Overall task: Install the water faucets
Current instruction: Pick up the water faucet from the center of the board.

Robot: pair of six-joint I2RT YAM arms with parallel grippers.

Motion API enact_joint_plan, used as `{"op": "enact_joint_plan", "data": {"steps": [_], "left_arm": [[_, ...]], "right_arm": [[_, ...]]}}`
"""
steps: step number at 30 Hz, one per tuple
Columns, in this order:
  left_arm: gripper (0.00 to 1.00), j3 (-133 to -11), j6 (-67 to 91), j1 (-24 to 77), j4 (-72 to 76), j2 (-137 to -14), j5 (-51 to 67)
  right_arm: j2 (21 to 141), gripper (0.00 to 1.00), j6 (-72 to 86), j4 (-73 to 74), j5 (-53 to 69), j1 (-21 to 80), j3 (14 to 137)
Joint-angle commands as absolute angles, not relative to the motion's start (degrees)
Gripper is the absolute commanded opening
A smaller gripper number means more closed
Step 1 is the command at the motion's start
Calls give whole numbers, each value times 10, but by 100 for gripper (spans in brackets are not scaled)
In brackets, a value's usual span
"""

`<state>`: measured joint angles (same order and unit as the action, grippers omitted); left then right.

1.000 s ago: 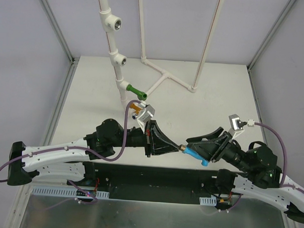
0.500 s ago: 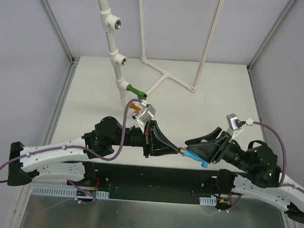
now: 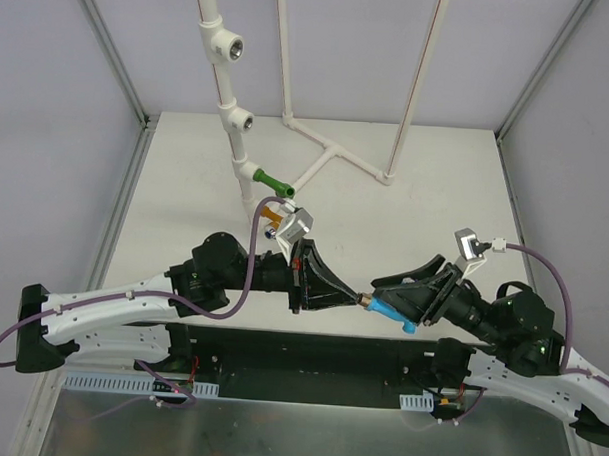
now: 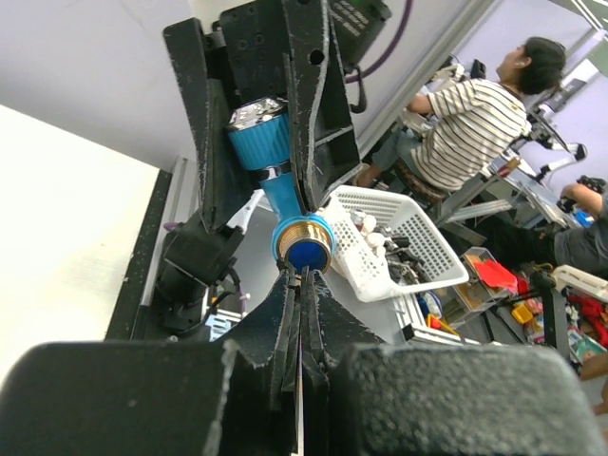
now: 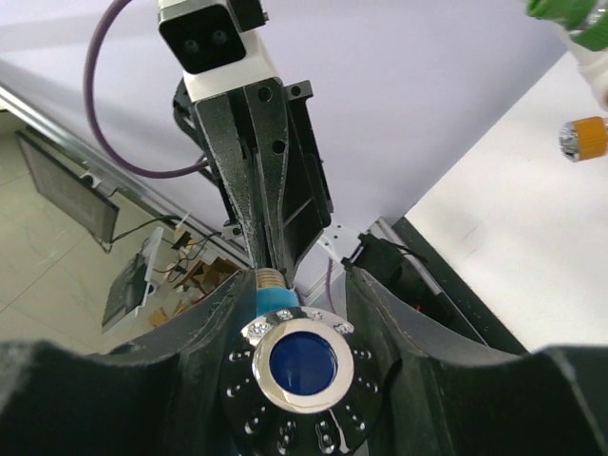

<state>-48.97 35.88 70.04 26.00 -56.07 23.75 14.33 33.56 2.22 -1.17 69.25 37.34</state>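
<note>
My right gripper (image 3: 400, 299) is closed on the light blue faucet (image 3: 386, 309), held low over the table's near edge. In the right wrist view its chrome-ringed blue cap (image 5: 302, 361) sits between my fingers. My left gripper (image 3: 358, 296) is shut, its tips touching the faucet's brass threaded end (image 4: 302, 249). The green faucet (image 3: 274, 183) sits in a tee of the white pipe (image 3: 248, 173). The orange faucet (image 3: 272, 221) sits on the pipe below it, partly hidden behind my left wrist camera; it also shows in the right wrist view (image 5: 584, 139).
The white pipe stand rises at the back with two open tee fittings (image 3: 232, 50) (image 3: 241, 119) above the green faucet. Its base pipes (image 3: 339, 156) lie on the table at the back middle. A white basket of parts (image 4: 399, 237) stands off the table.
Almost nothing. The left arm's elbow shifted slightly and came back; both grippers stay together at the blue faucet.
</note>
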Motion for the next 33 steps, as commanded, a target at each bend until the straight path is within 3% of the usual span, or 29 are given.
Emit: {"op": "enact_joint_plan", "data": {"steps": [1,22,33], "left_arm": [[0,-473,365,698,291,-551,200],[0,-468,378,697,303,-574,214],[0,-506,367,697,290,-597,223]], "right_arm": [[141,0,319,40,-68,697,393],[105,0,309,19,-133,696,395],[183,0,300,84,-76,697,435]]}}
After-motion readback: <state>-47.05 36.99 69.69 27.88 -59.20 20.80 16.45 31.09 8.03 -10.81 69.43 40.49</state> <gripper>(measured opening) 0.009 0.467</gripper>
